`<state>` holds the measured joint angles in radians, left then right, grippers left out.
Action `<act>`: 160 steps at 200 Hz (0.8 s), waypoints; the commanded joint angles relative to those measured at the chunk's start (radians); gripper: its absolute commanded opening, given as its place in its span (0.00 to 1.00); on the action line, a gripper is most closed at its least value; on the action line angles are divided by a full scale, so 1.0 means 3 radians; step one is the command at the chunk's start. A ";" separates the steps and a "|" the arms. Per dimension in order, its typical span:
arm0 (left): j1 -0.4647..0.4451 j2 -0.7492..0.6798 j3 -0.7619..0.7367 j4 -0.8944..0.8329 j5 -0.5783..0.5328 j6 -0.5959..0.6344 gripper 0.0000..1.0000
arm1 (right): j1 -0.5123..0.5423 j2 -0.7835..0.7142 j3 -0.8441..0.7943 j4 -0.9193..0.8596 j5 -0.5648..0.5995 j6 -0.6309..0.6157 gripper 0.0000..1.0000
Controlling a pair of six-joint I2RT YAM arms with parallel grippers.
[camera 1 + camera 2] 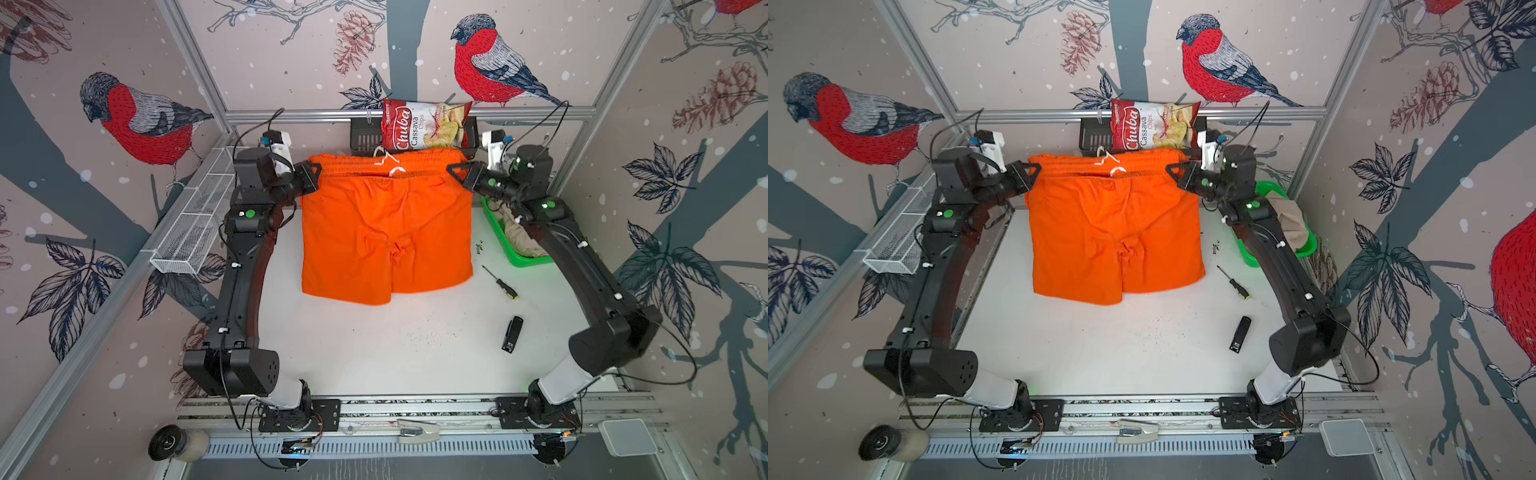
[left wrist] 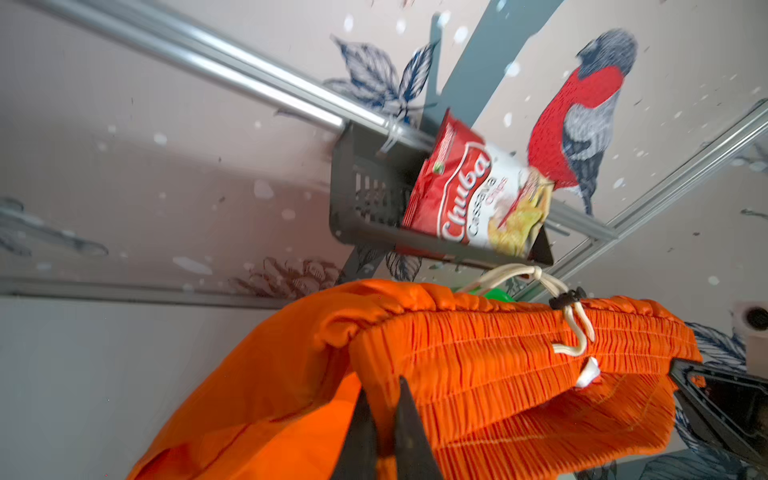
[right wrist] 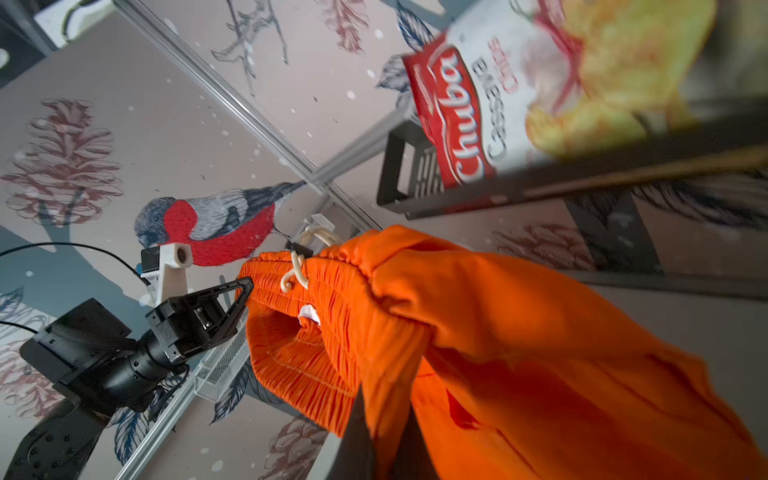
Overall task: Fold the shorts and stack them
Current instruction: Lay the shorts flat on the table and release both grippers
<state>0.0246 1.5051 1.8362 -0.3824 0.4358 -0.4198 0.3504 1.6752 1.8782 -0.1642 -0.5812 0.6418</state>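
The orange shorts [image 1: 386, 232] hang as a broad, bright sheet in the middle of the worktop [image 1: 374, 353]. Their two leg hems are nearest and reach down to the white surface, the leg on the left coming a little nearer than the other. Above the hems the smooth cloth puckers at the crotch seam. Farther back, the gathered elastic waistband [image 1: 386, 168] is raised and pulled taut into a level line. A white drawstring [image 2: 567, 316] with a dark toggle loops over the waistband, and a small white label shows inside it.

The left gripper [image 1: 319, 167] has its jaws pressed together on one end of the waistband. The right gripper [image 1: 449, 167] pinches the other end in the same way.

At the right, partly hidden behind the right arm, a green basket [image 1: 1246, 257] holds the beige shorts [image 1: 1293, 226], crumpled and bulging over its rim. Along the left wall runs a white wire tray [image 1: 195, 220], divided into compartments. Farthest back, a black slotted basket [image 1: 363, 139] hangs from the rear rail, with a red-and-white chips bag [image 1: 424, 126] standing in it.
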 commanded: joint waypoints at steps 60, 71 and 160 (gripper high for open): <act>0.0044 -0.1534 -0.2864 0.0767 -0.0399 -0.0343 0.03 | -0.0091 -0.0755 -0.2404 0.0460 -0.0093 -0.0038 0.05; 0.0046 -0.1645 -0.3358 0.0729 -0.0384 -0.0497 0.03 | -0.0098 -0.0782 -0.2757 0.0410 -0.0086 -0.0039 0.04; 0.0036 -0.2036 -0.4652 0.0204 -0.0564 -0.1013 0.53 | 0.0084 -0.0748 -0.3843 -0.0106 0.0384 -0.0011 0.52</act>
<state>0.0372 0.9150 0.4637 -0.2707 0.3351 -0.6884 0.3481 1.4525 0.7124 -0.0734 -0.6056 0.6586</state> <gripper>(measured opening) 0.391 0.340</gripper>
